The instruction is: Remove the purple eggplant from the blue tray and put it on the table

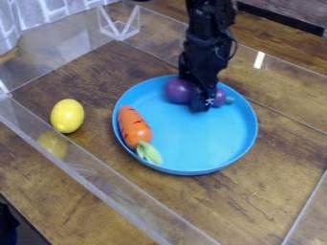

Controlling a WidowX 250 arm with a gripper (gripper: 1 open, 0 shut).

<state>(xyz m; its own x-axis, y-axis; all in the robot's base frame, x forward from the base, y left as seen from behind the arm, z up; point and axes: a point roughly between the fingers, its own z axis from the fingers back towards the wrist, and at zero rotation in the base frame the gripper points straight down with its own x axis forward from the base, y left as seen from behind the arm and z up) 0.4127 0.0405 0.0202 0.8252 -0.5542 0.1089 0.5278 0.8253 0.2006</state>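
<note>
Lemon: a yellow lemon (68,116) lies on the table at the left, well apart from the tray.
Table: dark brown wooden planks (281,191) with glossy reflections; a clear plastic sheet (52,57) runs along the left and far side.
Carrot: an orange carrot (133,129) with green leaves lies inside the tray near its left rim, leaves pointing toward the camera.
Tray: the blue tray (211,153), round with a low rim, sits on the table at centre right.
Eggplant: the purple eggplant (181,92) lies in the far part of the tray, just inside the back rim; its rounded end shows left of the gripper and a smaller purple bit shows right of it.
Arm: a black arm comes down from the top edge, nearly upright, leaning slightly, directly over the eggplant.
Gripper: the gripper (201,96) points steeply down with its fingers spread wide, tips low at the eggplant, one on each side; whether they touch it cannot be told.
</note>
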